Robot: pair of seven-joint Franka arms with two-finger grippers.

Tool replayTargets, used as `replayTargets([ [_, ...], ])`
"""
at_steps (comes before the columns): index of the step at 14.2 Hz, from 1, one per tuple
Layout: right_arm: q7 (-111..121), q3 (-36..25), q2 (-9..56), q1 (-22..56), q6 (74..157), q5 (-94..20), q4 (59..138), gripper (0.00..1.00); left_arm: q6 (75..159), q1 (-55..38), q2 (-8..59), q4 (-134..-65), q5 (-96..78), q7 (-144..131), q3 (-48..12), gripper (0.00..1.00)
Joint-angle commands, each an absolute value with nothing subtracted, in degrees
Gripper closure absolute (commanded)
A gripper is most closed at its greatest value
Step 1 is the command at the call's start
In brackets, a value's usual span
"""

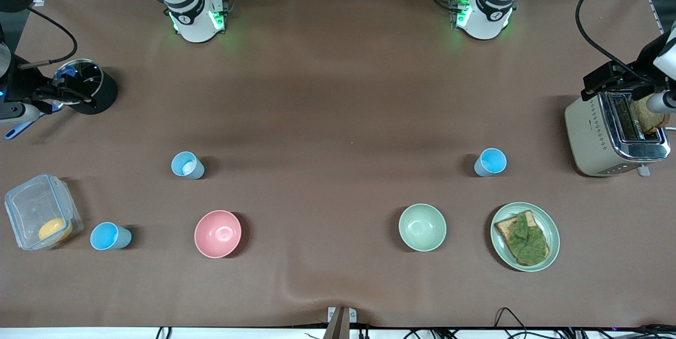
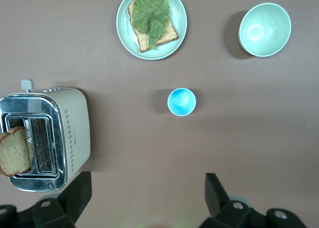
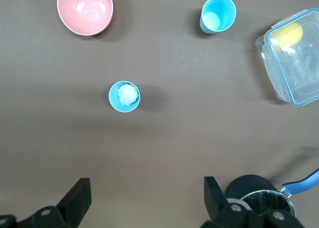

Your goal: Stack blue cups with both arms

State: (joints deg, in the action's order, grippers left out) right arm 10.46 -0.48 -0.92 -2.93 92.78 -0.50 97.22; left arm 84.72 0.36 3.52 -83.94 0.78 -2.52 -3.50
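**Both grippers hanging open above the cups**

Front view: the left arm (image 1: 483, 9) and right arm (image 1: 193, 11) are rising from their bases at the far edge of the table, and their grippers are showing here. A sky-blue cup (image 1: 490, 162) is standing upright toward the left arm's end, farther from the camera than the green bowl (image 1: 422, 227) and the plate (image 1: 549, 223) carrying toast with a leaf. A pale blue cup (image 1: 187, 165) with a whitish inside is standing toward the right arm's end, farther than the pink bowl (image 1: 217, 233). A third blue cup (image 1: 110, 236) is sitting nearer the camera, just beside the clear plastic box (image 1: 31, 207).

Left wrist view: the left gripper (image 2: 147, 198) is hanging over bare table with its fingers (image 2: 75, 193) spread wide and holding nothing. The sky-blue cup (image 2: 181, 102) is lying well below and apart from it, roughly in line with the gap between the fingers. The toaster (image 2: 75, 133) is standing off to one side.

Right wrist view: the right gripper (image 3: 147, 198) is likewise hanging released and empty. The pale blue cup (image 3: 124, 96) is standing well apart from it, in line with the gap between the fingers, with the third blue cup (image 3: 218, 14) farther off, beside the box (image 3: 284, 73).
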Motion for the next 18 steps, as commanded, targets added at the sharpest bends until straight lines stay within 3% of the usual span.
replayTargets([
  [1, 10.9, -0.8, -1.1, -1.9, 91.9, -1.1, 96.9, 0.0, 89.1, 0.9, 3.8, -88.2, -0.4, -3.6, -3.9, 0.0],
  [10, 5.4, -0.8, 6.4, 7.9, 91.7, -0.9, 97.5, 0.0, 95.0, 2.8, 9.6, -93.4, -1.0, -3.7, -3.8, 0.0],
  [13, 3.3, -0.8, 11.0, 8.4, 97.3, -0.8, 98.9, 0.0, 96.8, 2.6, 13.3, -93.9, -0.8, -3.9, -3.9, 0.0],
  [18, 1.4, -0.8, 11.8, 10.4, 116.2, -0.1, 111.4, 0.0, 101.5, 2.0, 20.7, -93.1, -0.4, -6.9, -4.0, 0.0],
])
